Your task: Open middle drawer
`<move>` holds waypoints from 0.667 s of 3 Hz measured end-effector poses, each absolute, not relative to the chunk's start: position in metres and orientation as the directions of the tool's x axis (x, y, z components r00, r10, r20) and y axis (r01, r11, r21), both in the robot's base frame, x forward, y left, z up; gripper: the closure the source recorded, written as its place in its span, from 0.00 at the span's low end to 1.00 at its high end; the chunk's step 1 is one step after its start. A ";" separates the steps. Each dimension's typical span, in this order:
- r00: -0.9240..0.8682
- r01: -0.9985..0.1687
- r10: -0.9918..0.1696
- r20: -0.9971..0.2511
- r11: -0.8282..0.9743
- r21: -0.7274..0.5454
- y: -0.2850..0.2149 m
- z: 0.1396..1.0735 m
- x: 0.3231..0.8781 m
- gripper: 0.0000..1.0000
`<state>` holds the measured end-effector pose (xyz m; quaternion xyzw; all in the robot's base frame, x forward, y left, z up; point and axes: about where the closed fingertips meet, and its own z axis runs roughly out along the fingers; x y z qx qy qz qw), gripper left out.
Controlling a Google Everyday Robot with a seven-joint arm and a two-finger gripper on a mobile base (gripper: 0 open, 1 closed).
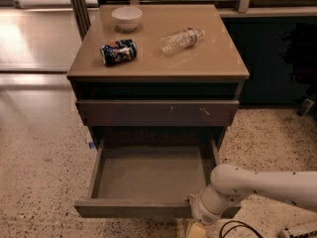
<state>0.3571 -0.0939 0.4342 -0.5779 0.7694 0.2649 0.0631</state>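
Note:
The middle drawer (pixel 130 208) is pulled far out of the brown cabinet. Its dark flat front faces me low in the camera view, and its shallow grey tray (pixel 148 175) is bare inside. My gripper (pixel 198 226) is at the bottom edge of the view, at the right end of the drawer's front and just below it. The white arm (pixel 262 185) comes in from the right, and its wrist covers that right front corner. Above the open drawer, a drawer front with pale scratch marks (pixel 157 112) is closed.
On the cabinet top (pixel 208 58) are a white bowl (pixel 127 18), a crushed blue can (pixel 119 52) and a clear plastic bottle (pixel 181 39) lying on its side. Speckled floor surrounds the cabinet. A dark wall panel (pixel 277 58) stands at the back right.

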 end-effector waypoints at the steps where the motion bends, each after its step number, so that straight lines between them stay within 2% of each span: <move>1: -0.346 -0.910 -0.854 -0.389 0.204 0.361 -0.097 0.439 0.336 0.00; 2: -0.346 -0.910 -0.854 -0.389 0.204 0.361 -0.097 0.439 0.336 0.00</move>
